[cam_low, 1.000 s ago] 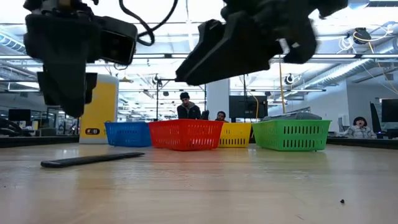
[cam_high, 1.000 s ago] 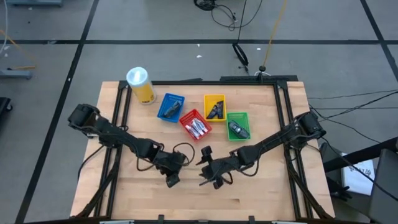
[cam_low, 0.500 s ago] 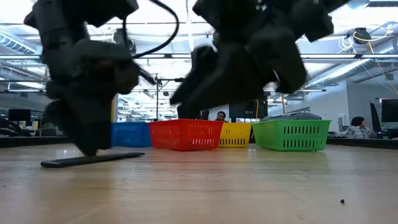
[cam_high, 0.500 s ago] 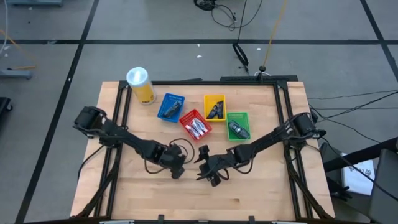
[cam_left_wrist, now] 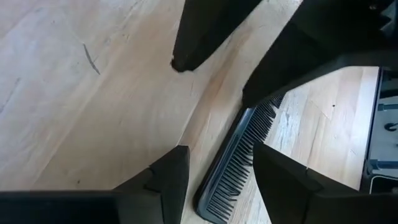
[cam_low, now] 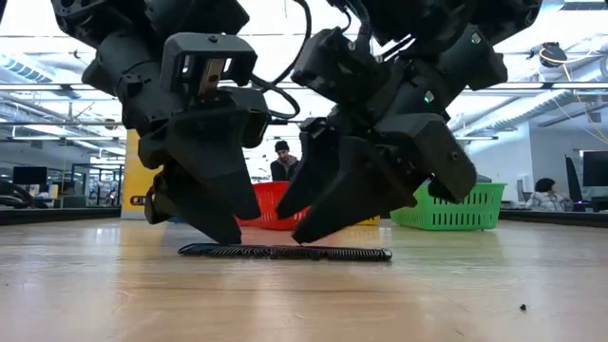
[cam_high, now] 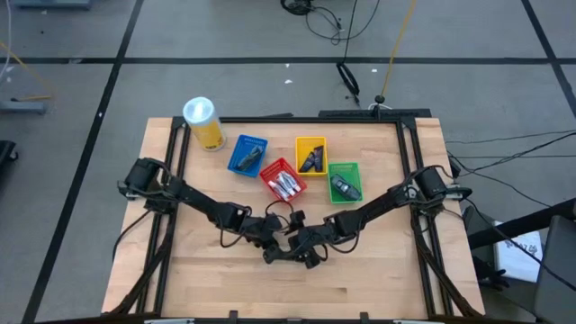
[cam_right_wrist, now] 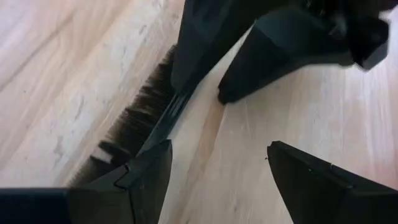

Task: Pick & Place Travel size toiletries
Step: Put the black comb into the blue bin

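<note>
The left gripper's spread fingers [cam_low: 220, 214] straddle the flat black comb [cam_low: 285, 253].

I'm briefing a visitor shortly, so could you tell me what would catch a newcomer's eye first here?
Both end effectors, left and right, stand open at a black comb lying flat on the wooden table, near its middle. Behind them sit four small baskets, blue, red, yellow and green, beside a yellow canister.

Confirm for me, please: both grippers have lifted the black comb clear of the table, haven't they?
Not quite. Both the left gripper and right gripper are at the black comb, but the low view shows it lying flat on the table.
</note>
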Controlling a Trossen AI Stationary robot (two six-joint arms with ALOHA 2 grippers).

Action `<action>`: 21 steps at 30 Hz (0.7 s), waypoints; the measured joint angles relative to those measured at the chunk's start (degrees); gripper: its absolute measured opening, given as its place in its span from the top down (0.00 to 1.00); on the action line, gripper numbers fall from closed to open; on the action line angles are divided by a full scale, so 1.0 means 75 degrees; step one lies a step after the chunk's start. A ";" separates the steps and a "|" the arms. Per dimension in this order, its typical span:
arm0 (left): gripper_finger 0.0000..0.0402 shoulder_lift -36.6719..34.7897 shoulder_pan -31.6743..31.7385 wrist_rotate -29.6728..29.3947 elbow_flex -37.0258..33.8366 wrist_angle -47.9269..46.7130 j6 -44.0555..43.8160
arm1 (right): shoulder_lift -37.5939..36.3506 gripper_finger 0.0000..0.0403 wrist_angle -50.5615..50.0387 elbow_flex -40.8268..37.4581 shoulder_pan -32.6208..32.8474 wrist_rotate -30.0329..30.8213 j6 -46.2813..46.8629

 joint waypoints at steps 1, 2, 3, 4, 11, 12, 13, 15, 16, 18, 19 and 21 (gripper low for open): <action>0.55 0.0000 0.0021 0.0003 0.0000 -0.0060 0.0006 | -0.0022 0.36 -0.0066 0.0000 0.0040 0.0006 0.0066; 0.56 -0.0003 0.0031 0.0005 0.0000 -0.0091 0.0010 | -0.0054 0.36 -0.0117 0.0000 0.0080 0.0016 0.0161; 0.56 -0.0003 0.0053 0.0023 0.0000 -0.0126 0.0037 | -0.0100 0.36 -0.0139 0.0000 0.0132 0.0011 0.0300; 0.56 -0.0006 0.0068 0.0037 0.0003 -0.0139 0.0103 | -0.0143 0.36 -0.0125 0.0000 0.0178 0.0005 0.0446; 0.56 -0.0012 0.0163 -0.0031 0.0003 -0.0097 0.0457 | -0.0308 0.35 -0.0195 0.0006 0.0756 0.0663 0.1169; 0.56 -0.0012 0.0189 -0.0028 0.0003 -0.0087 0.0503 | -0.0308 0.35 -0.0165 0.0003 0.0892 0.0850 0.1195; 0.56 -0.0014 0.0207 -0.0020 0.0003 -0.0076 0.0550 | -0.0305 0.36 -0.0108 0.0003 0.1020 0.1045 0.1226; 0.56 -0.0015 0.0247 -0.0042 0.0003 -0.0030 0.0629 | -0.0239 0.37 -0.0055 0.0003 0.1199 0.1301 0.1337; 0.56 -0.0012 0.0262 -0.0060 0.0003 0.0000 0.0681 | -0.0161 0.37 -0.0027 0.0014 0.1226 0.1391 0.1469; 0.56 -0.0006 0.0265 -0.0096 0.0000 0.0092 0.0756 | -0.0027 0.38 -0.0187 0.0009 0.1204 0.1399 0.1725; 0.56 -0.0003 0.0265 -0.0107 0.0000 0.0127 0.0778 | 0.0035 0.38 -0.0274 -0.0013 0.1188 0.1400 0.1877; 0.56 -0.0003 0.0265 -0.0128 0.0000 0.0153 0.0800 | 0.0221 0.38 -0.0059 0.0007 0.1115 0.1240 0.2128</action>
